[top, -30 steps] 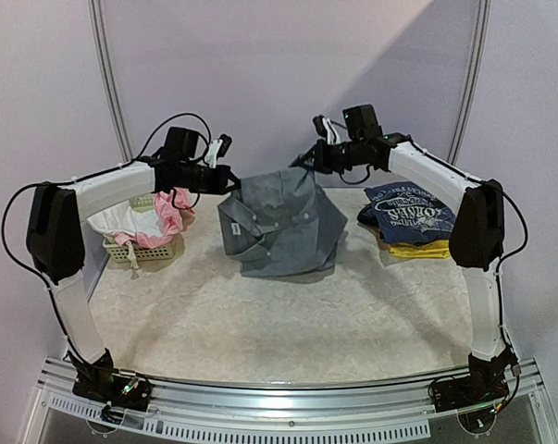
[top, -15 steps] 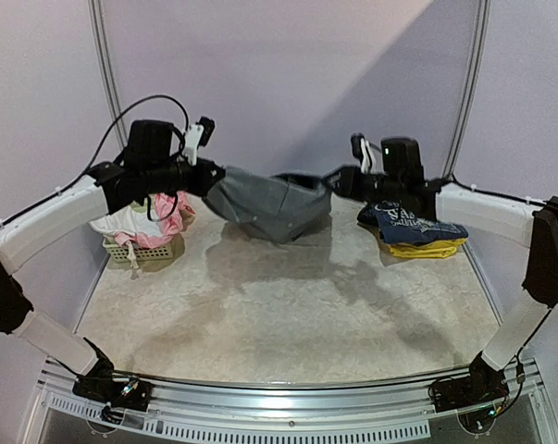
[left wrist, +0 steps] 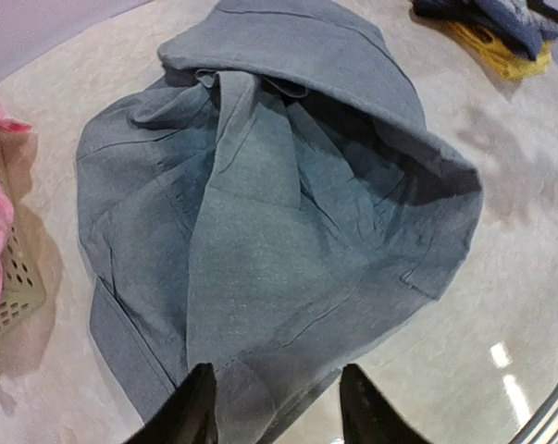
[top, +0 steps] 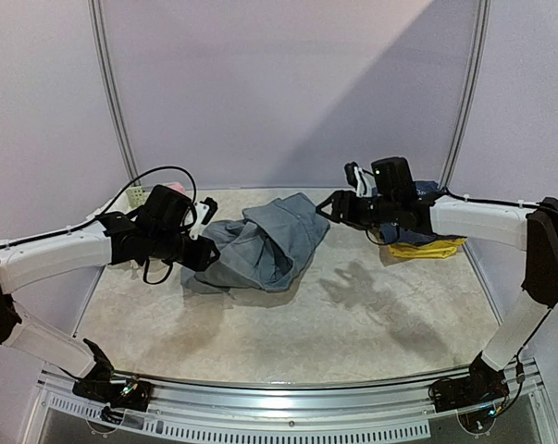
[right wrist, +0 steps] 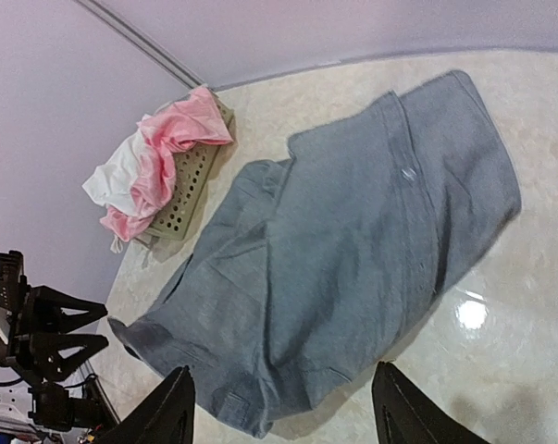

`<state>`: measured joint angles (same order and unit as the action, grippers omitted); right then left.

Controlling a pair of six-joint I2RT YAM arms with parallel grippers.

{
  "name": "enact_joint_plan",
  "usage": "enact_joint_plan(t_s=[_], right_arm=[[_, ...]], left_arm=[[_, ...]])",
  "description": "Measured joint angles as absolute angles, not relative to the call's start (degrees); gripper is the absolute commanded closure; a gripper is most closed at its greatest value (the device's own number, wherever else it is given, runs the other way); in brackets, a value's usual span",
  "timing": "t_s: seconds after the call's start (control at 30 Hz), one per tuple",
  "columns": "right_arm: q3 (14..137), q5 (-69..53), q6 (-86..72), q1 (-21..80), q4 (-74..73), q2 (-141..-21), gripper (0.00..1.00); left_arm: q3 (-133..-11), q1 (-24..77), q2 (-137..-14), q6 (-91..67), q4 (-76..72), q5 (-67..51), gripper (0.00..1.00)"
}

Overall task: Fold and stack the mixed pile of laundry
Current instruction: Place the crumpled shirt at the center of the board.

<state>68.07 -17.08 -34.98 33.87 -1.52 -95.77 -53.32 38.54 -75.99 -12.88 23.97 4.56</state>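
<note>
Grey garment (top: 265, 245) lies rumpled on the pale table (top: 353, 319).

No lettering, label, brand or number can be read anywhere. The folded navy cloth garment (left wrist: 501, 17), lying on a yellow cloth piece (left wrist: 489, 54) at the far right of the pale bench (top: 353, 314), shows paler marks, too blurred and cropped to read.

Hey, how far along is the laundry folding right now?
Done: a navy tee sits stacked on a yellow piece at the right. In hand: nothing gripped; the grey garment lies rumpled, with left tool and right tool open by it. Left: that fold, plus pink and white pieces in the basket.
</note>
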Motion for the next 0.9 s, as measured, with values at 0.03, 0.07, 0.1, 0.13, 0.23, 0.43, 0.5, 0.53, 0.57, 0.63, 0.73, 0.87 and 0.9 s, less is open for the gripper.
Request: enact_joint_plan(t_s=[0.03,0.07,0.1,0.13,0.23,0.43,0.5,0.53,0.57,0.63,0.73,0.87,0.9], right_arm=[[71.1,-16.6,-33.4,34.6,-3.4,-96.4,0.28],[74.3,-16.0,-31.9,35.4,-5.3,-97.4,0.25],[78.0,-15.1,-30.0,36.4,-7.4,-99.0,0.23],[81.6,-14.1,-27.9,37.5,-9.4,-100.9,0.21],[90.3,-11.7,-22.5,40.0,-15.3,-106.7,0.17],[104.0,-8.4,-13.8,43.2,-27.9,-120.0,0.15],[107.8,-7.4,-11.9,43.9,-31.3,-123.8,0.15],[109.8,-6.7,-11.0,44.2,-32.7,-125.7,0.15],[111.8,-6.1,-10.2,44.4,-34.4,-127.5,0.16],[115.0,-4.8,-9.5,44.8,-36.3,-130.2,0.17],[118.6,-2.0,-8.6,45.0,-38.5,-133.3,0.19],[121.7,2.1,-8.1,45.1,-40.5,-135.9,0.40],[122.6,2.9,-8.2,45.1,-40.4,-136.6,0.48]], left_arm=[[-53.3,38.9,-75.0,-13.4,24.2,4.9,0.32],[-53.3,39.0,-74.2,-13.6,24.3,5.2,0.26],[-53.3,39.1,-73.6,-13.7,24.4,5.6,0.23],[-53.3,39.1,-72.9,-14.6,24.3,6.2,0.21],[-53.9,39.1,-72.9,-15.7,24.3,8.5,0.20],[-60.4,38.5,-83.8,-16.1,24.2,10.5,0.20],[-62.8,37.8,-88.2,-15.6,24.2,10.2,0.21],[-64.3,37.2,-90.6,-15.3,24.3,9.7,0.21],[-66.0,36.4,-92.9,-14.9,24.3,9.2,0.21],[-69.3,34.8,-97.3,-13.9,24.4,7.8,0.21],[-73.6,32.6,-102.2,-11.9,24.3,5.3,0.22],[-80.0,30.3,-108.6,-8.9,25.4,0.6,0.29],[-81.8,30.2,-110.3,-8.5,25.1,-0.1,0.32]])
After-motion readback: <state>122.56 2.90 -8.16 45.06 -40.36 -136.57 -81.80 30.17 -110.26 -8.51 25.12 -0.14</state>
